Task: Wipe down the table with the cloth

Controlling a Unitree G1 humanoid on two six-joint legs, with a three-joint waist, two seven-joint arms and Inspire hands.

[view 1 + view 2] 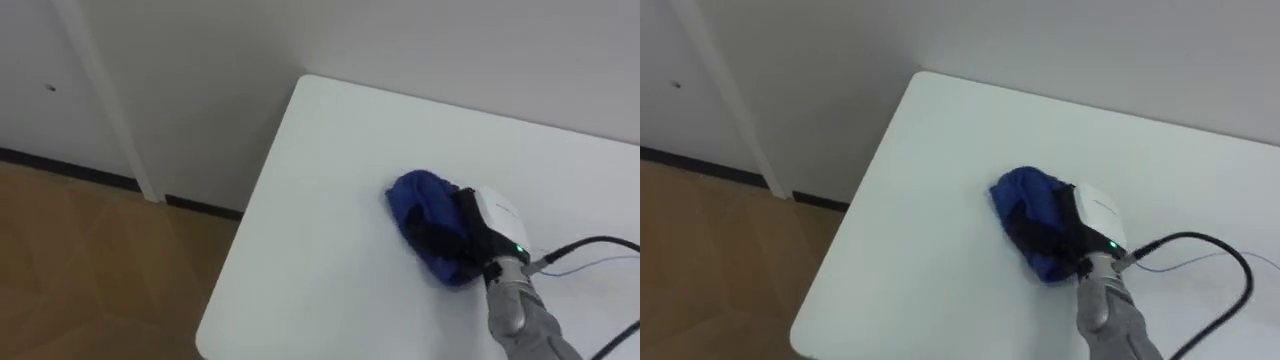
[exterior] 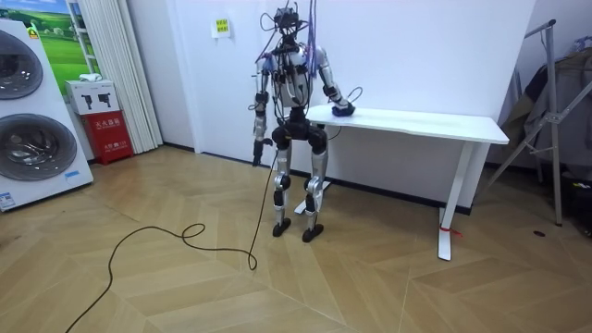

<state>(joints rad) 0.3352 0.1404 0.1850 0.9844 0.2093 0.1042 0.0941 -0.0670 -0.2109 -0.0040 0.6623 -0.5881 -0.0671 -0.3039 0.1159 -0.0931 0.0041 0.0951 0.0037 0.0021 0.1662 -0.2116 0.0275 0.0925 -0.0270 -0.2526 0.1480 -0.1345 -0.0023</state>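
The left hand (image 2: 257,157) hangs at the robot's side. Near the left end of the white desk (image 1: 300,250), a bunched blue cloth (image 1: 418,200) lies under the right hand (image 1: 490,222). The cloth bulges out left of the dark fingers (image 1: 447,238); whether they grip it or press flat, I cannot tell.

Looking steeply down, close, from both head eyes onto one corner of the white rectangular tabletop (image 1: 330,190); far off across the room, same corner.
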